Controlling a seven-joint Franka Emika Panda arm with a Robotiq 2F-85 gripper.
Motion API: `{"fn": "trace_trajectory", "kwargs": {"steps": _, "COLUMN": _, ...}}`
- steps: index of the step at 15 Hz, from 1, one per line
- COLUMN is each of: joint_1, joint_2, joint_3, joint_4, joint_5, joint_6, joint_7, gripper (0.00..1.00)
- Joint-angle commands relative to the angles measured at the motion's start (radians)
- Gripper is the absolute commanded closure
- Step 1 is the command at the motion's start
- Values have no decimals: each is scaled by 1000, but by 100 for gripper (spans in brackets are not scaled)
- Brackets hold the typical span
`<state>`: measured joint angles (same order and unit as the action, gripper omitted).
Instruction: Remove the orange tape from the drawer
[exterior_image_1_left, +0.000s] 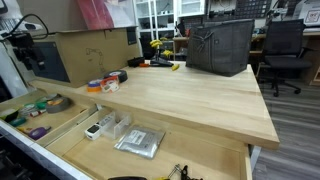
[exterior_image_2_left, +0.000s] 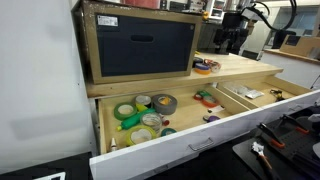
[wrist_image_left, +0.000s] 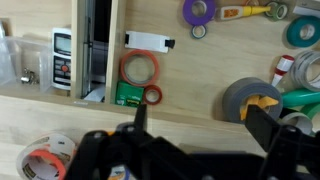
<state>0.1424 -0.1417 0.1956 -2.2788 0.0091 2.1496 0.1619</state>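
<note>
Well beyond claw (wrist_image_left: 200, 126): orange tape (wrist_image_left: 123, 68).

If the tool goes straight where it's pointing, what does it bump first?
Probably the edge of the benchtop, going by the wrist view. The open tool aims there, short of the orange tape in the drawer, though depth is hard to judge.

Orange tape (wrist_image_left: 124, 70): was seen lying flat in the drawer (wrist_image_left: 200, 60).
Gripper (wrist_image_left: 200, 128): was held spread wide over the benchtop (wrist_image_left: 60, 115).
</note>
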Motion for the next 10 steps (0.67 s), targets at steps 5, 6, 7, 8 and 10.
{"fn": "trace_trajectory", "kwargs": {"steps": 5, "joint_1": -35, "joint_2": 13, "joint_3": -81, "joint_4": 75, "joint_5": -7, "joint_6": -24, "joint_7": -124, "gripper": 0}}
{"fn": "trace_trajectory", "kwargs": {"steps": 6, "joint_1": -43, "joint_2": 20, "joint_3": -92, "joint_4": 96, "joint_5": -7, "joint_6": -32, "joint_7": -142, "gripper": 0}}
{"fn": "trace_trajectory", "kwargs": {"steps": 7, "joint_1": -47, "joint_2": 25, "joint_3": -96, "joint_4": 106, "joint_5": -7, "joint_6": -36, "joint_7": -150, "gripper": 0}}
{"fn": "trace_trajectory", "kwargs": {"steps": 8, "joint_1": -47, "joint_2": 29, "joint_3": -96, "joint_4": 111, "joint_5": -7, "joint_6": -37, "joint_7": -152, "gripper": 0}}
{"fn": "trace_trajectory", "kwargs": {"steps": 10, "joint_1": -43, "joint_2": 35, "joint_3": -91, "joint_4": 112, "joint_5": -7, "joint_6": -37, "joint_7": -152, "gripper": 0}}
